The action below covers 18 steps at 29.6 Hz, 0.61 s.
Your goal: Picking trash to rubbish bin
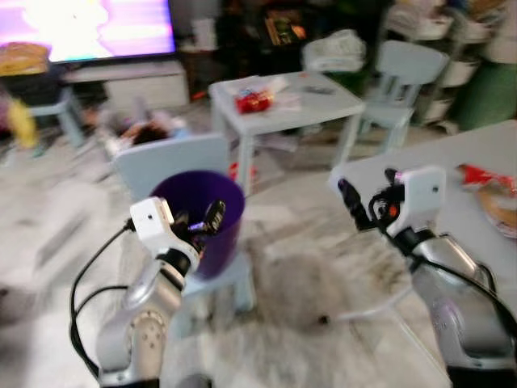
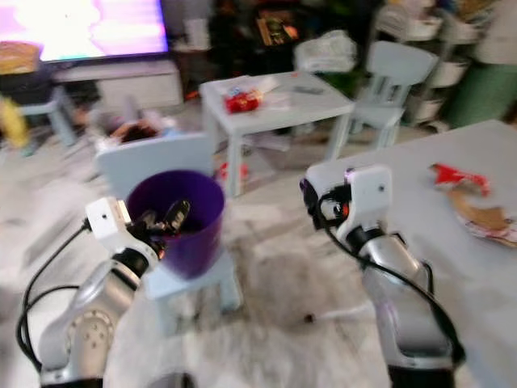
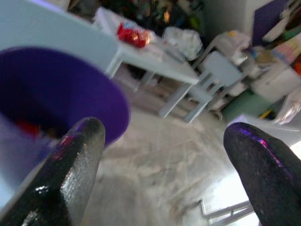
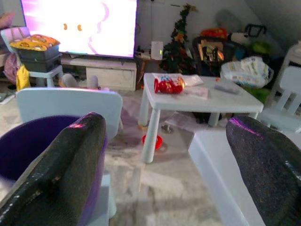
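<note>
Purple plastic is what sits right before me: the rubbish bin (image 1: 200,217) stands on the seat of a small pale blue chair (image 1: 174,166), and my left pincer (image 1: 198,220) hangs at its rim on my side, fingers parted and grasping nothing. Through my left wrist camera I make out something red lying down inside the bin, too blurred to name. My right pincer (image 4: 164,169) is raised off to the right, near the corner of the pale bench (image 1: 485,162) beside me, its two black fingers spread wide and empty as well. On that bench, well apart from my right pincer, lies a piece of trash (image 1: 489,194), a crumpled red and tan wrapper. Farther off, beyond the bin, stands a small white bench (image 1: 284,101) carrying a red packet (image 1: 254,100) and some papers, with a second pale blue chair (image 1: 401,89) just beside it. A bright television screen (image 1: 89,28) glows at the back of the room, and the floor (image 1: 307,267) between the benches is pale and mottled.
</note>
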Available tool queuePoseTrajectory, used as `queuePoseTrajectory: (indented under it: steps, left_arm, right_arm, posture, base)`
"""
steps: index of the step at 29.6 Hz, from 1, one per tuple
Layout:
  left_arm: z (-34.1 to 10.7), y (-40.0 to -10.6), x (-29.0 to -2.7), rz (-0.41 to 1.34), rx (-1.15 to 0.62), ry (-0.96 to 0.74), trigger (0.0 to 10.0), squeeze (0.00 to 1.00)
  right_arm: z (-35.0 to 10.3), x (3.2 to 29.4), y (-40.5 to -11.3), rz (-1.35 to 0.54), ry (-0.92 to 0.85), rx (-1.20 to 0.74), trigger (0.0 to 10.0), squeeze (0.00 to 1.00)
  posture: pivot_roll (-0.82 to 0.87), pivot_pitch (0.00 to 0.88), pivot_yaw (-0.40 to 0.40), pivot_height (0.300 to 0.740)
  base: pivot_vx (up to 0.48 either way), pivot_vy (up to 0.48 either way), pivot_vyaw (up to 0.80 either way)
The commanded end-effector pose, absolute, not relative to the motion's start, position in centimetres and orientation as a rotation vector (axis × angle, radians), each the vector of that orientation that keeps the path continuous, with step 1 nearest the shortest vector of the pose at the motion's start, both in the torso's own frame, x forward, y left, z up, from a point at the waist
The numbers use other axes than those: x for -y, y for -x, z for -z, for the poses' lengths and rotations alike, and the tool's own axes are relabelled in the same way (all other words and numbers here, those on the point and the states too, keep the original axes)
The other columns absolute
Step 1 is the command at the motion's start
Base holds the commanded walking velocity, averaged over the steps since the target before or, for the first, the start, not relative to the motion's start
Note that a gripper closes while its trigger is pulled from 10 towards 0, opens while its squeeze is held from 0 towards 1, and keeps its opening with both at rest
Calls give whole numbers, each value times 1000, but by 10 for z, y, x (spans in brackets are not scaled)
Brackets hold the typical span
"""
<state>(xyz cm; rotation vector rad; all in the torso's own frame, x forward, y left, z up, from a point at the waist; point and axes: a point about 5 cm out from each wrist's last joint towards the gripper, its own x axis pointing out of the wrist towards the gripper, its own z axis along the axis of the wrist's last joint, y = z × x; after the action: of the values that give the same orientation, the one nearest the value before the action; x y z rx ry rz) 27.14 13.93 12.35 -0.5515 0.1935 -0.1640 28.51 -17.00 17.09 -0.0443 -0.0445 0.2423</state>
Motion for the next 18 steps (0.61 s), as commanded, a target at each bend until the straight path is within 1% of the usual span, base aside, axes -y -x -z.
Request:
queuePoseTrajectory:
  steps: [1, 18]
  left_arm:
    - [-129, -274, -135, 187, -177, 545, 10000, 0]
    - [-129, -275, -135, 193, -177, 542, 10000, 0]
  right_arm:
    - [-176, 172, -286, -236, 47, 64, 10000, 0]
    - [-175, 172, -286, -234, 46, 65, 10000, 0]
  posture:
    - [-10, 28, -50, 740]
    - [-11, 22, -45, 740]
  base:
    - [-315, 0, 0]
    - [-305, 0, 0]
